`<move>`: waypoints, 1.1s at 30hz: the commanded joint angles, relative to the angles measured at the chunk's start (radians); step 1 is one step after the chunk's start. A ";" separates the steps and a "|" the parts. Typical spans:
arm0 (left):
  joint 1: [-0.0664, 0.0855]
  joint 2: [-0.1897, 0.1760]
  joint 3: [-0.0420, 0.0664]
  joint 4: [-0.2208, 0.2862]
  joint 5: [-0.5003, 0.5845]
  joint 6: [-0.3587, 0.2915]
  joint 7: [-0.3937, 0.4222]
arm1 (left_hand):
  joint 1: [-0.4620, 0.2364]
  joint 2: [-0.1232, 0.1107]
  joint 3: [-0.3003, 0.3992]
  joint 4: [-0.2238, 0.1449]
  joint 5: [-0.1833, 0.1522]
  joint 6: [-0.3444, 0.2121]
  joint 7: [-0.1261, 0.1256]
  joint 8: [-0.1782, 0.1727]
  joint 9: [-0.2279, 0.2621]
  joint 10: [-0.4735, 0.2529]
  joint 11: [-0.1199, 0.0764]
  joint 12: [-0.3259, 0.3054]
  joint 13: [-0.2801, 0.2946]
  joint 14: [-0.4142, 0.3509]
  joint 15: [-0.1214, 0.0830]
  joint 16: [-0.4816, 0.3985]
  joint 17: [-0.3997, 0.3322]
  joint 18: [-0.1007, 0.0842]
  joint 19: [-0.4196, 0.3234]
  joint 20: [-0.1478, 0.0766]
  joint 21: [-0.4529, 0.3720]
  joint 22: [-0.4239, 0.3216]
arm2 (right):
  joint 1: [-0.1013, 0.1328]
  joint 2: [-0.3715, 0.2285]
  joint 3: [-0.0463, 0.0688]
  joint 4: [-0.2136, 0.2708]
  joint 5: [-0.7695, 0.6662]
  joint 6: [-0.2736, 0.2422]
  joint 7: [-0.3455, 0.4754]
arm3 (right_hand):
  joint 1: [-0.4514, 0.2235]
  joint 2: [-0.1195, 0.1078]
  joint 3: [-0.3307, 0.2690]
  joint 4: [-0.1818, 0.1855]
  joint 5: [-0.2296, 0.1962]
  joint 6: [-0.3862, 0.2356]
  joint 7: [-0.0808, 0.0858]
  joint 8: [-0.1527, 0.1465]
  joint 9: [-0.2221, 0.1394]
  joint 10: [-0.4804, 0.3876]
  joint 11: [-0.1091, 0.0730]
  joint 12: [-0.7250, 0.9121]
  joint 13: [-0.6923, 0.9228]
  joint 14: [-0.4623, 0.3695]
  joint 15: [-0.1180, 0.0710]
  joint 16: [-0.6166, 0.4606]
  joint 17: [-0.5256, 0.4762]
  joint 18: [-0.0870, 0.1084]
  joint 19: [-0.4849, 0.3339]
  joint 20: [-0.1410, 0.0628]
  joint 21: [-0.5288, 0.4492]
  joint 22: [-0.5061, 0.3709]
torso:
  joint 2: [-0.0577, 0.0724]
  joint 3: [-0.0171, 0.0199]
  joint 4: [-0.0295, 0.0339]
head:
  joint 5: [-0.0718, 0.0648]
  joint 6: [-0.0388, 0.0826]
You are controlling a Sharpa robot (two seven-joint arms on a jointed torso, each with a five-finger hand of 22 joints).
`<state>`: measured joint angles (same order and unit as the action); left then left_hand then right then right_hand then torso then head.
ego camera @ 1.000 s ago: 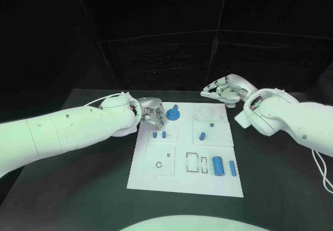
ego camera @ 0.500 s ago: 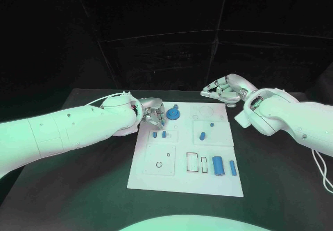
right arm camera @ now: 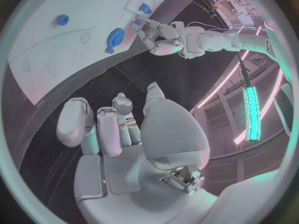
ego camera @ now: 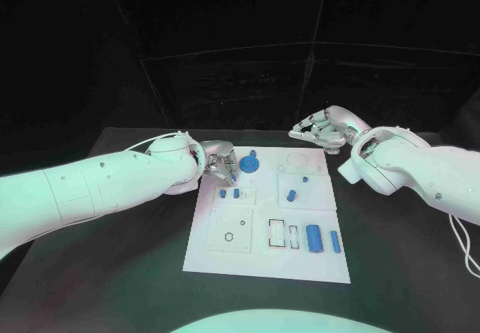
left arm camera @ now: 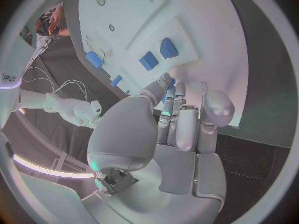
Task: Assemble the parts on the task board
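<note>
Nothing has moved: left hand closed on a small blue part, right hand curled empty, seven parts (ego camera: 314,239) on board (ego camera: 230,258).

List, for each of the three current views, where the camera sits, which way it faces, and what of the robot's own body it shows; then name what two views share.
Head view: on the robot's head, looking down at the task board; both arms, left hand, right hand.
Left wrist view: behind the left hand, facing the board and its blue parts.
Right wrist view: behind the right hand, facing the board's far end.
Shared: the blue gear-like part beside the left hand appears in head and right wrist views.
</note>
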<state>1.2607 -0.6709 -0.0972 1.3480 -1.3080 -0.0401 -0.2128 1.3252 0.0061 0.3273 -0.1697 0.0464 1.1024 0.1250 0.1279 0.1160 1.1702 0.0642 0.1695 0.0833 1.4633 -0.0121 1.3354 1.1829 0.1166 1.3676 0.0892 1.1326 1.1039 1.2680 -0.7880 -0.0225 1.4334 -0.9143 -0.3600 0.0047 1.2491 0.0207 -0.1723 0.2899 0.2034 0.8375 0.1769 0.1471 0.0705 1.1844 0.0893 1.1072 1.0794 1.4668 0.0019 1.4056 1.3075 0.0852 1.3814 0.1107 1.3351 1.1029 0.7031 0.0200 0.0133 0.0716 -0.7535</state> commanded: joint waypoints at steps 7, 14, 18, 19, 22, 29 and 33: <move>-0.005 0.012 -0.001 -0.010 0.002 0.026 -0.007 | -0.011 0.000 0.009 0.000 0.001 0.006 -0.001 0.000 0.000 0.005 0.001 -0.006 -0.002 0.001 -0.003 -0.003 -0.001 -0.008 0.006 -0.002 0.002 0.001 | 0.002 0.002 0.000 -0.001 0.002 0.008 0.005 | 0.000 0.007 -0.006 -0.001 0.002 -0.003 -0.001 0.006 0.000 -0.001 -0.001 0.006 0.001 0.046 0.004 -0.004 0.035 0.005 -0.004 -0.001 -0.006 0.001 | 0.000 0.0006 -0.0003 | 0.005 0.000; -0.009 0.017 -0.001 -0.013 0.002 0.034 -0.009 | -0.013 -0.002 0.010 0.002 0.001 0.006 0.000 -0.001 -0.001 0.004 0.002 -0.007 -0.002 0.001 -0.002 -0.003 -0.001 -0.008 0.005 -0.002 0.001 0.001 | 0.002 0.002 0.000 -0.001 0.002 0.009 0.005 | 0.000 0.007 -0.006 -0.001 0.002 -0.003 -0.001 0.006 0.000 -0.001 -0.001 0.006 0.001 0.046 0.004 -0.004 0.035 0.005 -0.004 -0.001 -0.006 0.001 | -0.001 0.0004 0.0007 | 0.005 -0.001; -0.010 0.017 -0.001 -0.014 0.003 0.048 -0.021 | -0.025 -0.016 0.008 0.006 0.001 -0.022 0.013 -0.020 -0.010 -0.010 0.011 -0.019 -0.006 0.000 0.003 -0.004 -0.004 -0.009 0.004 0.001 0.001 0.002 | 0.002 0.000 0.000 -0.001 0.002 0.009 0.004 | 0.000 0.007 -0.006 -0.001 0.002 -0.003 -0.001 0.006 0.000 -0.001 -0.001 0.006 0.001 0.046 0.004 -0.004 0.035 0.005 -0.004 -0.001 -0.006 0.001 | -0.001 0.0004 -0.0002 | 0.004 0.000; -0.010 0.016 -0.001 -0.014 0.003 0.050 -0.023 | -0.028 -0.020 0.008 0.007 0.001 -0.037 0.018 -0.029 -0.014 -0.014 0.015 -0.022 -0.007 0.000 0.007 -0.004 -0.005 -0.010 0.004 0.003 0.001 0.003 | 0.002 0.000 0.000 0.000 0.002 0.009 0.004 | 0.000 0.007 -0.006 -0.001 0.002 -0.003 -0.001 0.006 0.000 -0.001 -0.001 0.006 0.001 0.046 0.004 -0.004 0.035 0.005 -0.004 -0.001 -0.006 0.001 | 0.000 0.0006 -0.0004 | 0.004 0.001; -0.010 0.015 -0.001 -0.013 0.003 0.050 -0.027 | -0.030 -0.026 0.010 0.008 0.001 -0.059 0.026 -0.044 -0.022 -0.022 0.021 -0.028 -0.009 -0.001 0.012 -0.004 -0.007 -0.010 0.004 0.007 0.000 0.003 | 0.002 -0.002 0.000 0.000 0.002 0.009 0.004 | 0.000 0.008 -0.007 -0.001 0.002 -0.003 -0.001 0.006 0.000 -0.004 -0.001 0.003 -0.002 0.046 0.004 -0.004 0.034 0.005 -0.005 -0.001 -0.007 -0.001 | -0.001 0.0001 -0.0004 | 0.004 0.001; -0.011 0.013 -0.001 -0.010 0.002 0.024 -0.025 | -0.035 -0.049 0.010 0.009 0.001 -0.134 0.023 -0.069 -0.044 -0.064 0.029 -0.054 -0.016 -0.003 0.020 -0.006 -0.016 -0.006 -0.004 0.016 -0.015 -0.011 | 0.002 -0.003 0.000 0.001 0.002 0.008 0.004 | 0.000 0.008 -0.008 -0.001 0.002 -0.003 -0.001 0.006 0.000 -0.007 -0.001 -0.001 -0.007 0.045 0.004 -0.007 0.031 0.006 -0.007 -0.001 -0.010 -0.006 | -0.001 0.0001 0.0005 | 0.003 0.004; -0.011 0.010 -0.001 -0.010 0.002 -0.005 -0.029 | -0.055 -0.068 -0.007 0.020 0.000 -0.170 0.018 -0.069 -0.051 -0.088 0.034 -0.064 -0.017 -0.005 0.024 -0.009 -0.022 -0.002 -0.012 0.020 -0.032 -0.027 | 0.002 -0.004 0.000 0.001 0.002 0.010 0.003 | 0.000 0.008 -0.008 -0.001 0.002 -0.003 -0.001 0.006 0.000 -0.008 -0.001 -0.002 -0.008 0.044 0.004 -0.008 0.029 0.007 -0.008 -0.001 -0.011 -0.009 | -0.001 0.0000 0.0006 | 0.001 0.005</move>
<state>1.2534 -0.6596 -0.0957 1.3400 -1.3066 -0.0292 -0.2231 1.2702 -0.0563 0.3215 -0.1525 0.0465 0.9363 0.1436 0.0623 0.0653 1.0864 0.0960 0.1082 0.0693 1.4581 0.0078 1.3303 1.1615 0.1166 1.3567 0.1072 1.1020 1.0778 1.2680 -0.7916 -0.0226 1.4321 -0.9143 -0.3564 0.0039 1.2487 0.0202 -0.1722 0.2899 0.2034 0.8375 0.1770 0.1471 0.0705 1.1844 0.0892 1.1072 1.0725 1.4667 0.0018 1.3997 1.3074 0.0853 1.3814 0.1107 1.3271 1.0948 0.7022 0.0201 0.0138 0.0736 -0.7491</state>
